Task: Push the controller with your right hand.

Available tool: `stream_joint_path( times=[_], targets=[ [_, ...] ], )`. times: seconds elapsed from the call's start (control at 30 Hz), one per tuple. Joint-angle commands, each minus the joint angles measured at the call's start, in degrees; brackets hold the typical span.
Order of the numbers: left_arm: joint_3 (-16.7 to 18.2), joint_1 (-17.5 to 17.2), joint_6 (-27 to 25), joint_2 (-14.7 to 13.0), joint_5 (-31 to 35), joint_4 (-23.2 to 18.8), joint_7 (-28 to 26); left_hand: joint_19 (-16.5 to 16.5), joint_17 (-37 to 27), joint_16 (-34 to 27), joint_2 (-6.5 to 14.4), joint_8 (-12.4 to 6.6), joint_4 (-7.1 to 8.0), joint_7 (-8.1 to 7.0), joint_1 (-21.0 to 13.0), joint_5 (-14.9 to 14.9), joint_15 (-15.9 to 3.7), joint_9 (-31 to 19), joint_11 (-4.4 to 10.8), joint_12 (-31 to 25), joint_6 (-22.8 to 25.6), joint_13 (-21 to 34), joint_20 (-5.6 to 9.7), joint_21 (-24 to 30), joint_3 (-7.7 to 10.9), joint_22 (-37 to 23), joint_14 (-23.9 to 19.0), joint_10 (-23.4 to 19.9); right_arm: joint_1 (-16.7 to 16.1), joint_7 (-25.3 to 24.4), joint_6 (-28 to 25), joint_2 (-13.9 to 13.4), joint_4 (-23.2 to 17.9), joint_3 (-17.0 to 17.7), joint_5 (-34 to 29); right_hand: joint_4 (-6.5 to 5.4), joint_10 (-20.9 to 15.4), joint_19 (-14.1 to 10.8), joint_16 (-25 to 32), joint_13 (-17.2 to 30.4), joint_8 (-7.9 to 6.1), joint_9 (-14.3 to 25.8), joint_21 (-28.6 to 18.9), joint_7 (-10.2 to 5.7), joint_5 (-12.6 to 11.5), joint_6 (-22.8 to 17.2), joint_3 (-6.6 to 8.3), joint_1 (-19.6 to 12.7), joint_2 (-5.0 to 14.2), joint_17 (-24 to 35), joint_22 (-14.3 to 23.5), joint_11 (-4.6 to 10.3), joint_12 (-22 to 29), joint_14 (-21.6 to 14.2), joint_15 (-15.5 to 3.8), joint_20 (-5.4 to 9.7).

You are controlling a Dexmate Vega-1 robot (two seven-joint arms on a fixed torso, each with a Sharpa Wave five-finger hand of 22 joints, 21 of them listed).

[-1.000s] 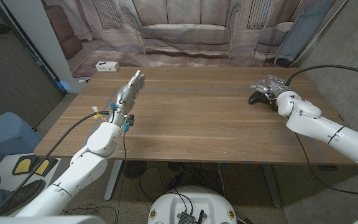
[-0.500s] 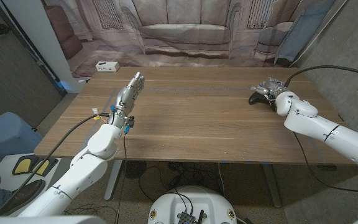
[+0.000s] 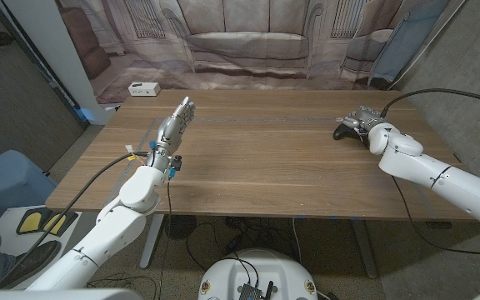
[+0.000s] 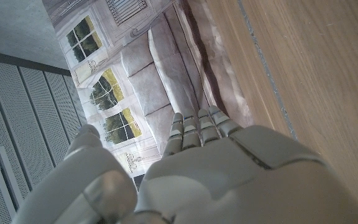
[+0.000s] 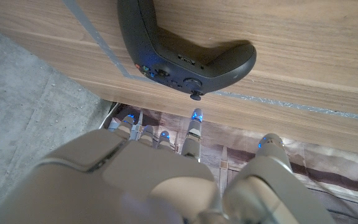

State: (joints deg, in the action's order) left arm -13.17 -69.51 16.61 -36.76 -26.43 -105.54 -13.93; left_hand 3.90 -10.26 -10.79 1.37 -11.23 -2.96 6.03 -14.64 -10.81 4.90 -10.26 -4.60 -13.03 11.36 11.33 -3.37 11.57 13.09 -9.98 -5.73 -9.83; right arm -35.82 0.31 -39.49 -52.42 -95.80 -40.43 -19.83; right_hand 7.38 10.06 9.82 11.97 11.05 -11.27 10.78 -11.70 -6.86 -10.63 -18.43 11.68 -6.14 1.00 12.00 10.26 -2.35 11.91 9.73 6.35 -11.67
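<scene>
the black controller lies on the wooden table near its far right corner, and the right hand hovers over and just behind it, fingers spread and released with nothing in them. in the right wrist view the controller sits apart from the fingertips, its sticks and buttons facing the hand, with no clear contact between them. the left hand is out over the left side of the table, well apart from the controller, fingers straight, close together and holding nothing; the left wrist view shows its palm. a small white box sits on the table's far left corner, in front of a printed backdrop of a sofa.
</scene>
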Motion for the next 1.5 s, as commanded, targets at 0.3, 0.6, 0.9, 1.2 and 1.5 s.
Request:
stream_joint_path(
  times=[0.3, 0.6, 0.9, 1.2, 1.5],
  targets=[
    [-0.43, 1.27, -0.58, -0.38, -0.03, 0.25, 0.54, -0.12, -0.12, -0.02, 0.61, 0.17, -0.27, -0.06, 0.06, 0.15, 0.21, -0.14, -0.26, 0.29, 0.44, 0.09, -0.17, -0.26, 0.15, -0.32, 0.11, -0.09, 1.56, 0.28, 0.37, 1.03, 2.38, -1.14, 0.53, -0.1, 0.17, 4.48, 0.54, 0.23, -0.43, 0.1, -0.58, -0.18, -0.17, -0.38, 0.03, 0.25, 0.22, 0.09, 0.12, 0.25, 0.48, 8.0, -0.23, -0.32],
    [-0.16, 0.83, -0.47, -0.54, -0.37, 0.17, 0.57, -0.15, -0.12, -0.03, 0.64, 0.16, -0.34, -0.11, 0.09, 0.15, 0.18, -0.14, -0.17, 0.33, 0.52, 0.09, -0.16, -0.26, 0.15, -0.32, 0.08, -0.06, 1.79, 0.65, -0.06, 1.06, 2.24, -1.6, 0.42, -0.1, -0.05, 4.04, 0.65, 0.23, -0.43, 0.09, -0.69, -0.22, -0.17, -0.59, 0.04, 0.27, 0.24, 0.09, 0.14, 0.36, 0.56, 7.59, -0.33, -0.32],
    [-0.06, 0.49, -0.44, -0.6, -0.32, -0.06, 0.41, -0.18, -0.12, -0.02, 0.67, 0.18, -0.41, -0.16, 0.12, 0.16, 0.13, -0.14, -0.2, 0.33, 0.54, 0.09, -0.22, -0.26, 0.16, -0.32, 0.1, -0.14, 1.6, 0.34, -0.33, 0.95, 2.49, -1.43, 0.81, -0.1, -0.46, 3.55, 0.73, 0.22, -0.46, 0.08, -0.78, -0.22, -0.18, -0.94, 0.04, 0.32, 0.23, 0.08, 0.15, 0.38, 0.69, 7.24, -0.4, -0.35],
    [-0.45, 0.71, -0.3, -0.39, -0.24, 0.19, 0.63, -0.27, -0.12, -0.04, 0.7, 0.19, -0.49, -0.21, 0.15, 0.16, 0.12, -0.14, -0.12, 0.37, 0.58, 0.1, -0.25, -0.29, 0.16, -0.32, 0.04, -0.11, 0.69, -0.18, -0.79, 0.14, 1.54, -0.7, 1.44, -0.09, -0.62, 3.12, 0.81, 0.21, -0.44, 0.08, -0.86, -0.28, -0.2, -1.12, 0.03, 0.35, 0.2, 0.08, 0.15, 0.37, 0.72, 6.88, -0.53, -0.37],
    [-0.64, 0.84, 0.0, -0.29, -0.24, 0.33, 0.85, -0.43, -0.13, -0.03, 0.75, 0.2, -0.57, -0.32, 0.2, 0.17, 0.13, -0.15, -0.05, 0.41, 0.62, 0.1, -0.39, -0.33, 0.16, -0.32, 0.05, -0.1, 0.32, -0.08, -1.18, -0.26, 1.03, -0.84, 1.59, -0.08, -0.86, 2.77, 0.84, 0.21, -0.43, 0.07, -0.91, -0.26, -0.2, -1.29, 0.03, 0.37, 0.18, 0.08, 0.16, 0.36, 0.78, 6.67, -0.64, -0.38]
  ],
)
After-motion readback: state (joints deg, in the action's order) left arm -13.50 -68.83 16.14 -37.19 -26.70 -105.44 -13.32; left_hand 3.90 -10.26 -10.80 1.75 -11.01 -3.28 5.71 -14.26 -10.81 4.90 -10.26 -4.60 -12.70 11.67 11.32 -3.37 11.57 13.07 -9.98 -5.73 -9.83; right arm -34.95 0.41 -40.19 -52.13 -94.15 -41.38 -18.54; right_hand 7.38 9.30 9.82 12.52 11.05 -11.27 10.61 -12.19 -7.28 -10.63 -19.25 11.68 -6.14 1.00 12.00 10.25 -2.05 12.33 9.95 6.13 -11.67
